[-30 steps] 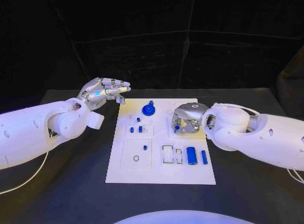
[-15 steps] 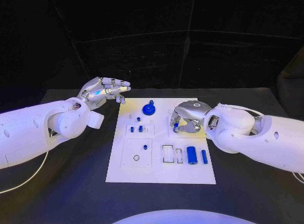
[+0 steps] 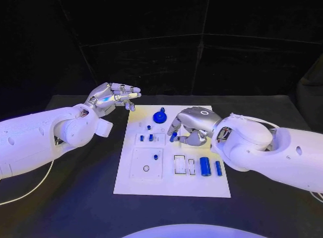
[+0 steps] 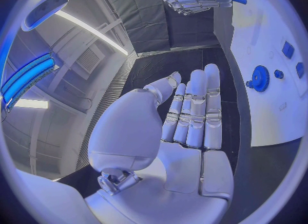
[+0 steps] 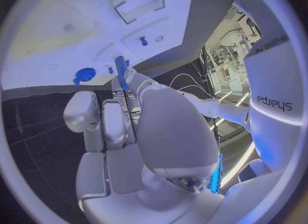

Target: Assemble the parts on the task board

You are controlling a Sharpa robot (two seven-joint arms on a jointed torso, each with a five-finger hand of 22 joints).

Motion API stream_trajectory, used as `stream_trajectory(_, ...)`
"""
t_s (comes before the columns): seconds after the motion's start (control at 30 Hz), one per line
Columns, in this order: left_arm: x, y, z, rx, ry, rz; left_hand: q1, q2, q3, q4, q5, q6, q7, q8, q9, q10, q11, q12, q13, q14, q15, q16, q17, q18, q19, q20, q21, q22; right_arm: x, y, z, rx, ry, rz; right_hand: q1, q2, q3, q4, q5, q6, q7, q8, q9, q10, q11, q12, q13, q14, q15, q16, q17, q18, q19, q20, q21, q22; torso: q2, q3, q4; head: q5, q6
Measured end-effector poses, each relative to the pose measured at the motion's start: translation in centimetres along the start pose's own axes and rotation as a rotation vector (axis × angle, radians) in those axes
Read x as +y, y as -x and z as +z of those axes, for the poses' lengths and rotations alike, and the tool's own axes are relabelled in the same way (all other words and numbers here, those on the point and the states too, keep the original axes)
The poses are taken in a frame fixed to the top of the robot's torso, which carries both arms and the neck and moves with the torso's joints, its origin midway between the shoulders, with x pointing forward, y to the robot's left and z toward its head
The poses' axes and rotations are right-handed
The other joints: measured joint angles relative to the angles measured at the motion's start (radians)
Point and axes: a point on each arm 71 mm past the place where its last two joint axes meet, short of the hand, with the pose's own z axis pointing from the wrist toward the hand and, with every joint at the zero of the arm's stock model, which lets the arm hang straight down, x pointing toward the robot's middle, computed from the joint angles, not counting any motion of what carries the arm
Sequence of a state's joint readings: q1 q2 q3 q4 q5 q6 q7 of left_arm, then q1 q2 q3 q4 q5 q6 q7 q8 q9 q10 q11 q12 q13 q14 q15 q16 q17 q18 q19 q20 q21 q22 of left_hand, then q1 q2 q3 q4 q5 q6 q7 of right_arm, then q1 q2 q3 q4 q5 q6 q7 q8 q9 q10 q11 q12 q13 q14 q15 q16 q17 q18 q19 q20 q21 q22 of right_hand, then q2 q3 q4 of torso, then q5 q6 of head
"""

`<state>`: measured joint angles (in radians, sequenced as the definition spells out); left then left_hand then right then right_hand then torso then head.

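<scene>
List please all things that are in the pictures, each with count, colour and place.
table: one, black, under everything.
task board: one, white, middle of table.
gear: one, blue, far end of board.
cylinder: one, blue, near right part of board.
thin bar: one, blue, right of the cylinder.
small pegs: a few, blue, left-middle of board.
left hand: silver, beyond the board's far left corner, holds nothing.
right hand: silver, over the board, pinches a blue part.
</scene>
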<state>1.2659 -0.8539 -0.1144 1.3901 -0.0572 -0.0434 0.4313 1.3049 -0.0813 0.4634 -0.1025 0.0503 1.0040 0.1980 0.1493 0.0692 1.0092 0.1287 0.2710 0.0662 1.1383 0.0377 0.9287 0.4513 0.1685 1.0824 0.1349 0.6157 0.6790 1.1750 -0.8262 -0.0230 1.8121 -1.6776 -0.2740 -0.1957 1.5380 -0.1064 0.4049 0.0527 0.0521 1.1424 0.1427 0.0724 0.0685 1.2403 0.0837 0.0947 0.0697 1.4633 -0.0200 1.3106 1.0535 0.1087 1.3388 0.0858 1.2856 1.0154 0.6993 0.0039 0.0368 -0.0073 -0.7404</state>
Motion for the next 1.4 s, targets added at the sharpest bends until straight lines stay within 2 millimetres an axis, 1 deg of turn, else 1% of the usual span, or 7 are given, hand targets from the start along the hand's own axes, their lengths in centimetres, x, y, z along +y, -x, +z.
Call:
stream_trajectory(0.13,0.0,-0.1,0.1,0.003,0.0,-0.001,0.0,0.0,-0.002,-0.002,0.0,0.0,0.0,0.0,0.0,0.0,0.0,0.0,0.0,0.0,0.0,0.0,0.0,0.0,0.0,0.0,0.0,0.0,2.6,-0.6,1.9,-0.005,0.078,0.024,-0.011,-0.002,0.014,-0.006,0.004,-0.004,0.004,0.0,0.0,0.0,0.0,-0.007,0.0,0.0,0.0,0.0,-0.002,0.0,0.0,0.0,0.0,0.0,0.001,0.0002,0.0002,0.013,-0.007)
stream_trajectory(0.27,0.0,-0.3,0.1,0.006,0.0,-0.002,0.0,0.0,-0.002,-0.002,0.0,0.0,0.0,0.0,0.0,0.0,0.0,0.0,0.0,0.0,0.0,0.0,0.0,0.0,0.0,0.0,0.0,0.0,4.4,-2.0,3.0,0.01,0.131,0.046,-0.013,-0.001,0.021,-0.013,0.004,-0.004,0.004,0.0,0.0,0.0,0.0,-0.008,0.0,0.0,0.0,0.0,-0.003,0.0,0.0,0.0,0.0,-0.002,0.002,0.0,0.0026,0.024,-0.015)
stream_trajectory(0.5,0.0,-0.4,0.1,0.008,-0.001,-0.003,0.0,0.0,-0.002,-0.002,0.0,0.0,0.0,0.0,0.0,0.0,0.0,0.002,0.0,0.0,0.0,0.002,-0.001,0.0,0.0,0.0,0.0,-0.001,6.0,-4.9,3.8,0.064,0.182,0.063,-0.019,-0.005,0.036,-0.022,0.009,-0.007,0.007,0.0,0.0,0.004,0.004,-0.012,-0.001,0.0,0.0,0.0,-0.004,0.0,0.0,0.0,0.0,-0.002,0.002,-0.0002,0.0034,0.043,-0.027)
stream_trajectory(0.6,0.0,-0.4,0.1,0.009,-0.001,-0.004,0.0,0.0,-0.002,-0.002,0.0,0.0,0.0,0.0,0.0,0.0,0.0,0.007,0.0,0.0,0.0,0.004,-0.002,0.0,0.0,0.0,0.0,-0.001,6.3,-5.7,4.0,0.087,0.192,0.061,-0.024,-0.01,0.043,-0.024,0.012,-0.01,0.004,-0.004,0.0,0.004,0.004,-0.017,0.0,0.0,0.0,0.0,-0.004,0.0,0.0,0.0,0.0,-0.002,0.002,-0.0001,0.0032,0.048,-0.031)
stream_trajectory(0.77,0.0,-0.5,0.2,0.011,-0.001,-0.004,0.0,0.0,-0.013,0.0,0.0,0.0,0.0,0.004,0.0,0.0,0.0,0.007,0.0,0.0,0.0,0.004,-0.005,0.0,0.0,0.0,-0.004,-0.005,6.3,-6.7,4.3,0.122,0.199,0.051,-0.024,-0.01,0.043,-0.024,0.012,-0.014,0.007,-0.004,0.0,0.004,0.004,-0.018,0.0,0.0,0.0,0.0,-0.004,0.0,0.0,0.0,0.0,-0.003,0.002,0.0005,0.0027,0.054,-0.037)
stream_trajectory(0.97,0.0,-0.5,0.2,0.012,-0.001,-0.005,0.0,0.0,-0.013,0.0,0.0,0.0,0.0,0.004,0.0,0.0,0.0,0.007,0.0,0.0,0.0,0.004,-0.005,0.0,0.0,0.0,-0.007,-0.005,6.2,-7.1,4.4,0.147,0.2,0.038,-0.03,-0.005,0.048,-0.029,0.012,-0.014,0.007,-0.004,0.0,0.004,0.003,-0.019,0.0,0.0,0.0,0.0,-0.006,0.0,0.0,0.0,0.0,-0.005,0.001,0.0011,0.0025,0.058,-0.041)
stream_trajectory(1.4,0.0,-0.5,0.2,0.012,-0.001,-0.005,0.0,0.0,-0.016,0.003,0.0,0.0,0.0,0.004,0.0,0.0,0.0,0.007,0.0,0.0,0.0,0.004,-0.006,0.0,0.0,0.0,-0.007,-0.006,5.8,-7.4,4.4,0.175,0.196,0.003,-0.04,-0.01,0.056,-0.029,0.012,-0.014,0.007,-0.004,0.0,0.004,0.003,-0.02,0.0,0.0,0.0,0.0,-0.007,0.0,0.0,0.0,0.0,-0.005,0.001,0.0011,0.0015,0.062,-0.045)
